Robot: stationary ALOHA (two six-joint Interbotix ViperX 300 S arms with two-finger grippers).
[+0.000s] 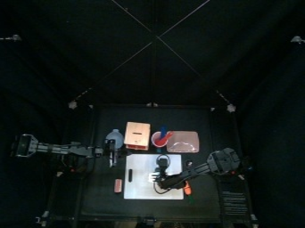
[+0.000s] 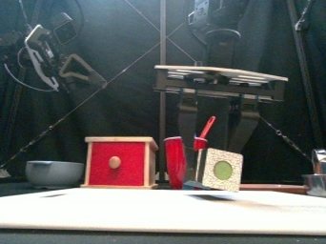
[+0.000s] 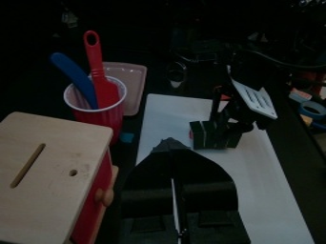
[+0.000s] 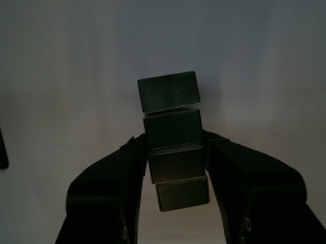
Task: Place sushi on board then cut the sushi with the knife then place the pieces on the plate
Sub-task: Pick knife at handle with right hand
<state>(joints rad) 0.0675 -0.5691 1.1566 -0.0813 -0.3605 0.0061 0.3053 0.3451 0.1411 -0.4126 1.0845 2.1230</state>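
Pinching a toy sushi roll (image 4: 170,95) between its two jaws, the right tool (image 4: 174,145) hangs over the white cutting board (image 1: 141,189), its arm reaching in from the desk's 3 o'clock side. The roll is a row of four dark green blocks joined end to end, and the jaws press on its sides near the third block. From the front, its end face shows speckled and pale with a round green centre. It sits low at the board's surface, and I cannot tell whether it touches the board. The board lies at 6 o'clock on the desk (image 1: 95,174), along the front edge.

The left tool (image 3: 176,152) has its jaws pressed together on nothing. It hovers at the board's 10 o'clock, next to the pale wooden box (image 2: 120,162).

Behind the board stands a row of things. The box, with its red drawer front, is at the board's 11 o'clock. A red cup (image 2: 174,164) is at 12 o'clock, just beside the box, and holds a red toy knife (image 2: 205,129) and a blue toy knife (image 3: 74,78), both leaning. A flat pink tray (image 1: 183,141) is at 1 o'clock. A blue-grey bowl (image 2: 53,172) sits at the box's 9 o'clock. A small pink toy (image 1: 116,185), too small to identify, lies on the desk at the board's 8 o'clock.
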